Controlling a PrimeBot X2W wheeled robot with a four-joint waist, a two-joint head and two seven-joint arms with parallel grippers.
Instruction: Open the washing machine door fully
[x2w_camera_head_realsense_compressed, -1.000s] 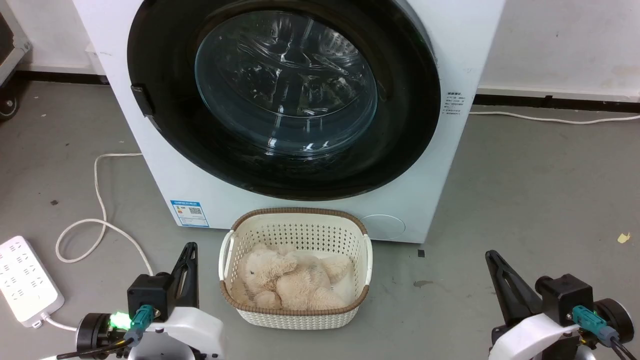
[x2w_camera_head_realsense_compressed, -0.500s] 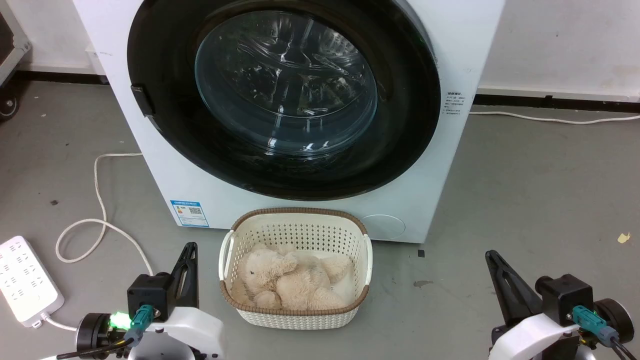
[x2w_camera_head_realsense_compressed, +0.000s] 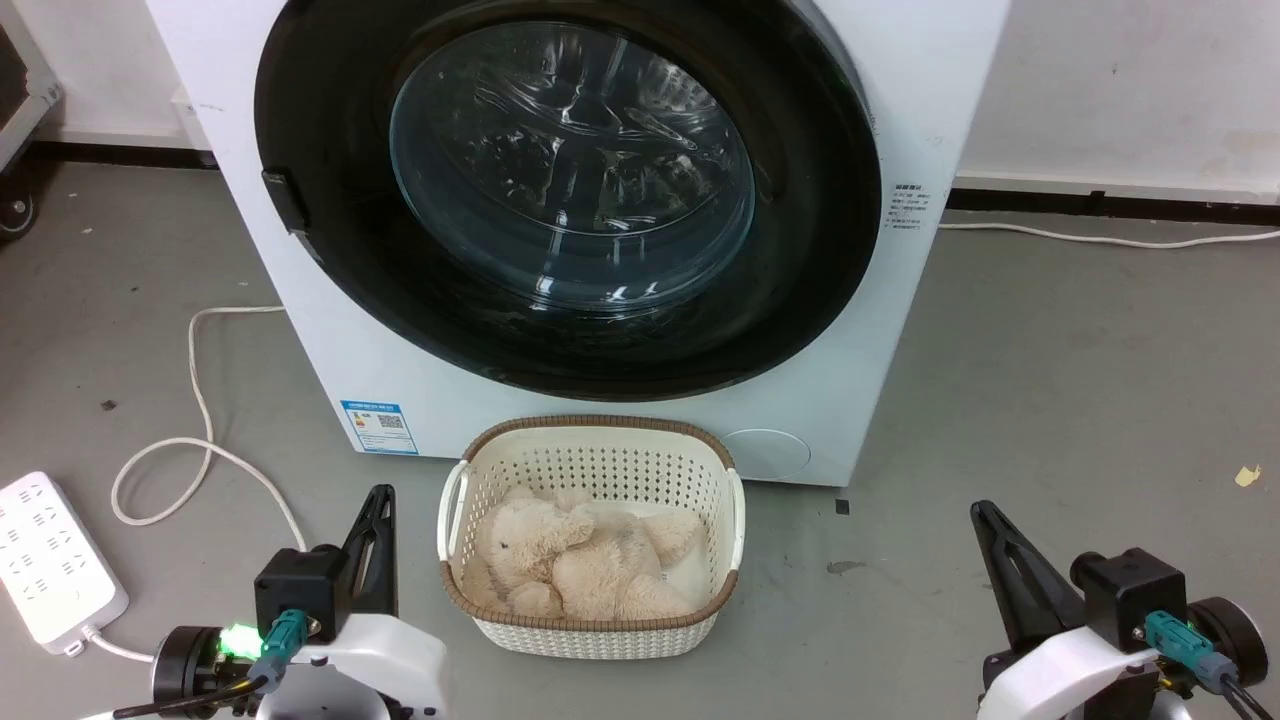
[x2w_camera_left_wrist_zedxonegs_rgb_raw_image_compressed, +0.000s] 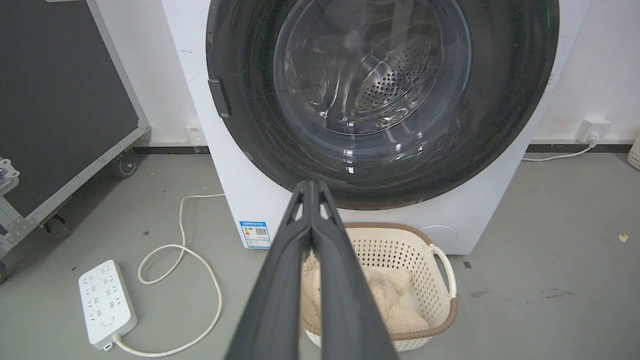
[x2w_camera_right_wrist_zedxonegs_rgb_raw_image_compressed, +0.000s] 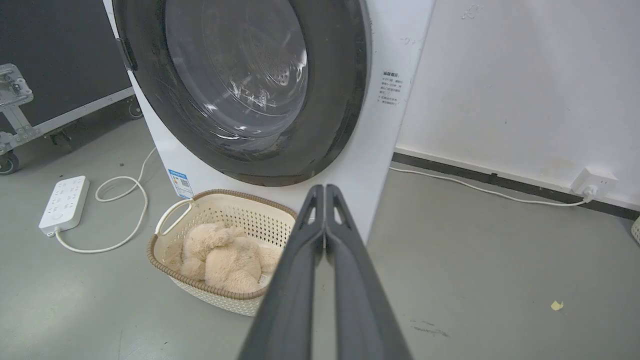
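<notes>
The washing machine door (x2w_camera_head_realsense_compressed: 800, 250) is a big glossy black disc with a bulging clear glass centre, lying flat against the white machine front; it also shows in the left wrist view (x2w_camera_left_wrist_zedxonegs_rgb_raw_image_compressed: 505, 100) and the right wrist view (x2w_camera_right_wrist_zedxonegs_rgb_raw_image_compressed: 335, 85). A small black latch handle (x2w_camera_head_realsense_compressed: 285, 200) sits on its left rim. My left gripper (x2w_camera_head_realsense_compressed: 379, 497) rests low at the lower left, shut and empty, its tips pressed together (x2w_camera_left_wrist_zedxonegs_rgb_raw_image_compressed: 311, 184). At the lower right my right gripper (x2w_camera_head_realsense_compressed: 982, 510) is shut too, holding nothing (x2w_camera_right_wrist_zedxonegs_rgb_raw_image_compressed: 325, 187). Both are well short of the door.
A cream basket (x2w_camera_head_realsense_compressed: 590, 435) with a beige plush toy (x2w_camera_head_realsense_compressed: 580, 570) stands on the floor right before the machine, between my grippers. A white power strip (x2w_camera_head_realsense_compressed: 50, 560) and its looped cable (x2w_camera_head_realsense_compressed: 200, 440) lie at the left. A black wheeled case (x2w_camera_left_wrist_zedxonegs_rgb_raw_image_compressed: 60, 100) stands further left.
</notes>
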